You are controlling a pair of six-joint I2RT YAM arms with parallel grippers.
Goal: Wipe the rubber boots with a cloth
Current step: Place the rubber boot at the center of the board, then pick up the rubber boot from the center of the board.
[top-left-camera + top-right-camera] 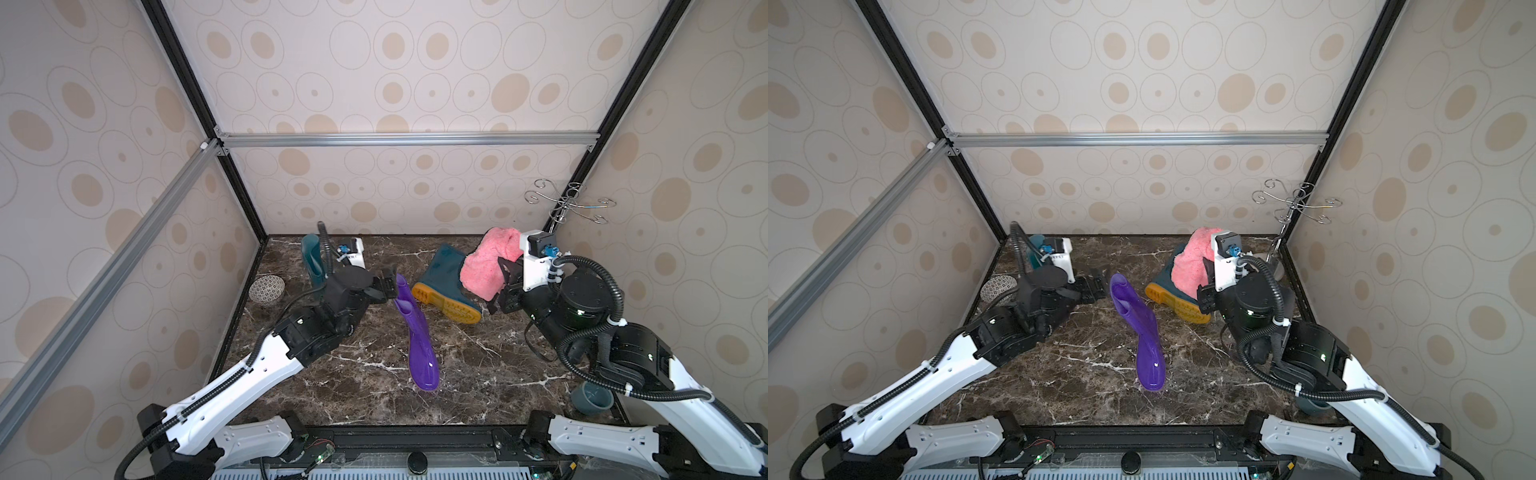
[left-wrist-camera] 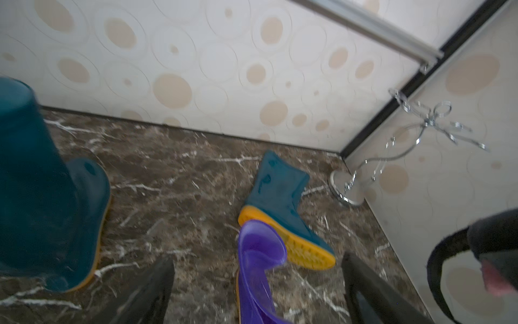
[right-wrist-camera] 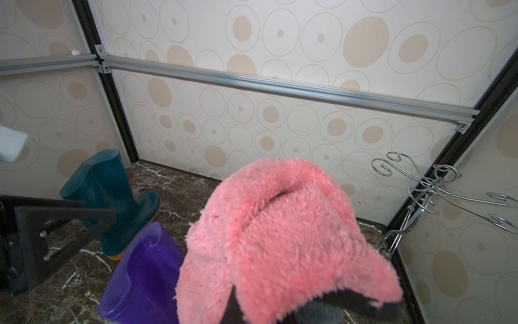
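left gripper (image 1: 390,287): jaws spread above cuff of purple boot (image 1: 419,345), which lies flat | right gripper (image 1: 500,272): pinching pink cloth (image 1: 486,266), seemingly just above toppled teal boot (image 1: 442,270) | second teal boot (image 1: 311,257): upright, rear

Purple boot (image 1: 419,332): glossy rubber, semi-transp.; cloth (image 1: 484,266): fluffy terry; tabletop (image 1: 365,390): polished marble-look; wire rack (image 1: 570,203): shiny metal.

Patterned bowl (image 1: 267,289) far left, nr wall. Chrome wire rack (image 1: 569,203) upright, far right corner. Grey-blue cup (image 1: 592,399) near right, partly hidden. All on dark marble tabletop (image 1: 374,399).
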